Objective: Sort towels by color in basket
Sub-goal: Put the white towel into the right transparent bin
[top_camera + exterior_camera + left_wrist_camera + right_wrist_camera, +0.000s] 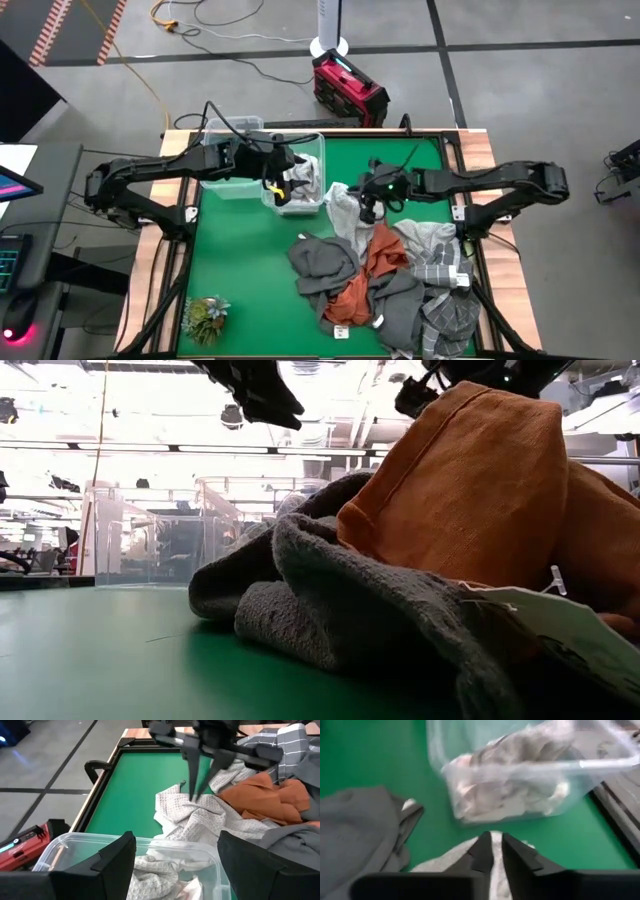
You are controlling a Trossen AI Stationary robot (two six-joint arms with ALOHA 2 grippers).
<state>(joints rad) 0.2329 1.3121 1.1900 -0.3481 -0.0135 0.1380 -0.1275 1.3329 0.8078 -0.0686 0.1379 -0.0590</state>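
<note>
Right gripper (200, 795) down on white towel (200, 817) beside the clear bin (305, 150), fingers pinched on a fold of it. Left gripper (285, 165) spread wide, empty, over the bin holding white cloth. Grey, rust-orange, plaid towels (400, 280) piled on green table (250, 260).

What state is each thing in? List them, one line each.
left tool: open, over the clear bin
right tool: shut on the white towel
clear bin: holds white cloth
rust-orange towel: crumpled in the pile, unsorted
dark grey towel: crumpled, unsorted
</note>
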